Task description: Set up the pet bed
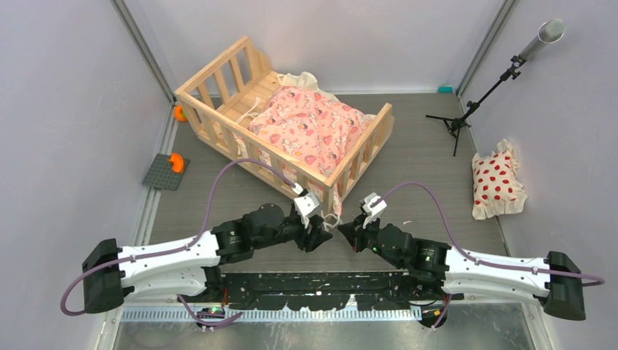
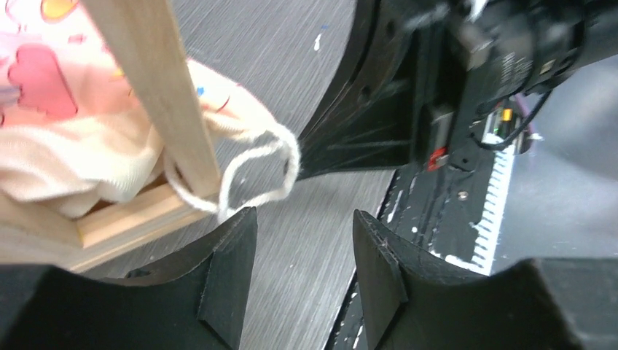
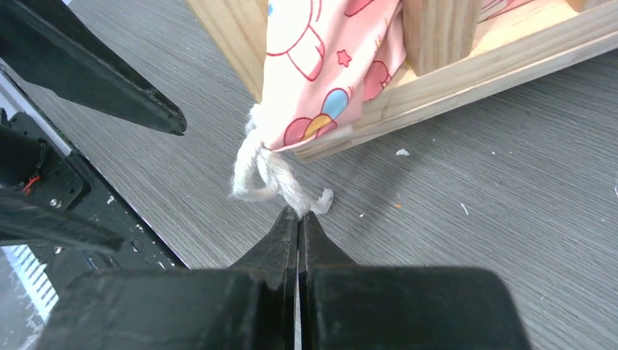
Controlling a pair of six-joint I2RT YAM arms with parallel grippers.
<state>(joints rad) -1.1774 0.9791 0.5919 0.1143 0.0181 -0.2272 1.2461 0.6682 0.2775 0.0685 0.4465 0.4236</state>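
- pet bed is sitting on the grey table, left of centre toward the far wall, turned at an angle with one corner pointing at the arm bases.
- pink cushion is lying inside the bed and filling most of the base; some bare planks are showing at the far-left end.
- Both arms are reaching in low and meeting at that near corner, grippers just beside each other.
- left gripper is sitting roughly half open with nothing between its fingers. The bed's corner post is standing just ahead of it.
- A loop of cream tie is wrapping round that post and hanging down. Its lowest point is touching or just beside the tip of one left finger, outside the gap.
- right gripper is fully closed, fingers pressed flat together. The tie is running down from the cushion's corner to the very tips and looks nipped there, its frayed end poking out to one side.
- In the right wrist view the cushion's corner is hanging out between two slats, over the edge of the base.
- white pillow with red dots is lying at the table's right edge, well apart from the bed.
- black stand is standing far right; grey plate with an orange piece is lying at the left edge.
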